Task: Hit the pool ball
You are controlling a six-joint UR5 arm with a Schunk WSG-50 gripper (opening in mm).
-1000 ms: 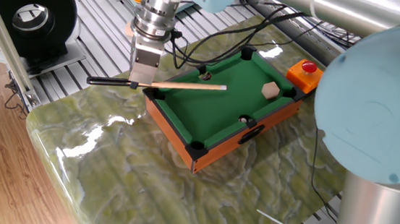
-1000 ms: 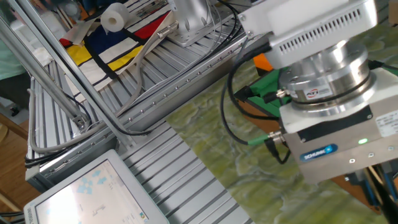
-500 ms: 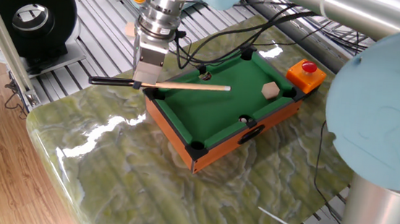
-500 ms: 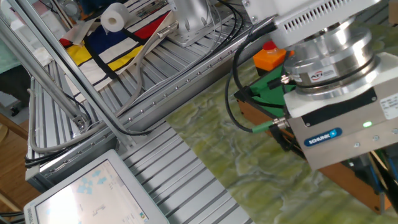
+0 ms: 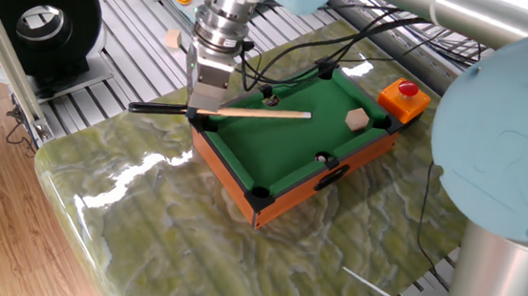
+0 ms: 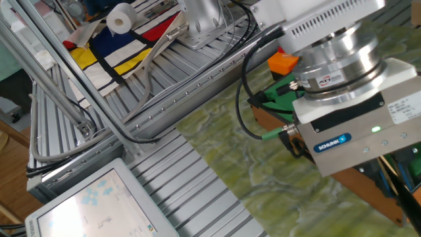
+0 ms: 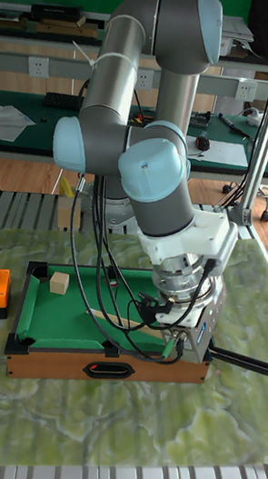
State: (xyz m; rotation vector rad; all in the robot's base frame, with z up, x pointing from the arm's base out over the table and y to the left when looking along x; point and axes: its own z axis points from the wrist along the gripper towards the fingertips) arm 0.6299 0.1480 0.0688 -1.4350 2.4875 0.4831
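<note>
My gripper [image 5: 202,110] is shut on a cue stick [image 5: 257,114], which has a black handle and a pale wooden shaft. It holds the stick level over the left end of a small pool table [image 5: 288,142] with green felt. The shaft's tip reaches about mid-table. A tiny dark-red pool ball [image 5: 270,99] with a white spot lies by the far rail's middle pocket, just beyond the shaft; it is small and hard to make out. In the tall fixed view the gripper [image 7: 190,341] stands at the table's right end, with the cue's handle [image 7: 242,361] sticking out to the right.
A tan wooden cube [image 5: 356,120] lies on the felt near the far right corner. A red button on an orange box [image 5: 406,94] stands just past that end. Cables [image 5: 297,45] trail over the table's far side. The green marbled mat's front edge [image 5: 77,208] is near.
The gripper has slid the cue a little to the right, lengthwise over the felt, so the tip reaches farther across the table. The cube has not moved.
</note>
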